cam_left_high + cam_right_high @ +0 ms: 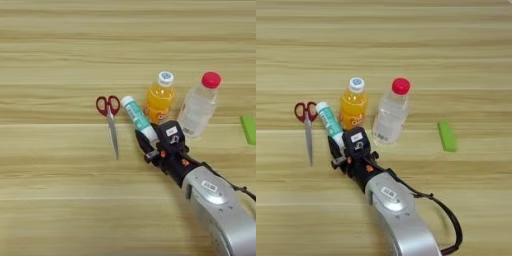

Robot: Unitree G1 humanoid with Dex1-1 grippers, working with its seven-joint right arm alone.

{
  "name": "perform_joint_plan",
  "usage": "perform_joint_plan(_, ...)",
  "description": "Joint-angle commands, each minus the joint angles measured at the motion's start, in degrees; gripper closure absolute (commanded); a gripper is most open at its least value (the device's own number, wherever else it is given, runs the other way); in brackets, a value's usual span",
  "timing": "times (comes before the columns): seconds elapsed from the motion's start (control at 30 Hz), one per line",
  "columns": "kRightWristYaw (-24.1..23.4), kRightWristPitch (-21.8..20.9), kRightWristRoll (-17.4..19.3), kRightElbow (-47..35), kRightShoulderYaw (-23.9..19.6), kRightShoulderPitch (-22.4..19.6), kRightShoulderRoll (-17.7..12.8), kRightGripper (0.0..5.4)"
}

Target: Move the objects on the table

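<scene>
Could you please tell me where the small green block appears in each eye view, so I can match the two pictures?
Left eye view: the green block sits at the right edge, partly cut off, right of the clear bottle with the red cap.
Right eye view: it lies whole, right of centre, apart from the same bottle.
Shared landmark: the red-handled scissors, leftmost thing in both views.

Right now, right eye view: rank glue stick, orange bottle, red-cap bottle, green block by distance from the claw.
1. Glue stick: at the claw, its lower end beside the fingers.
2. Orange bottle: just beyond, upright.
3. Red-cap bottle: right of the orange one.
4. Green block: far right, alone.
</scene>
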Motion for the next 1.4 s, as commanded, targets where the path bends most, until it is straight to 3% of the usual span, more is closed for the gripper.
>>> perform_joint_plan(0.03,-0.28,-3.84,-0.47,0.13,-0.78,-2.3,0.54,3.71)
perform_joint_plan(1.1,0.32,-5.66,1.0,14.41,-4.6,-5.64,4.21,3.71)
perform_joint_plan(1.4,0.91,-5.63,0.88,14.56,-4.8,-5.71,4.24,2.22)
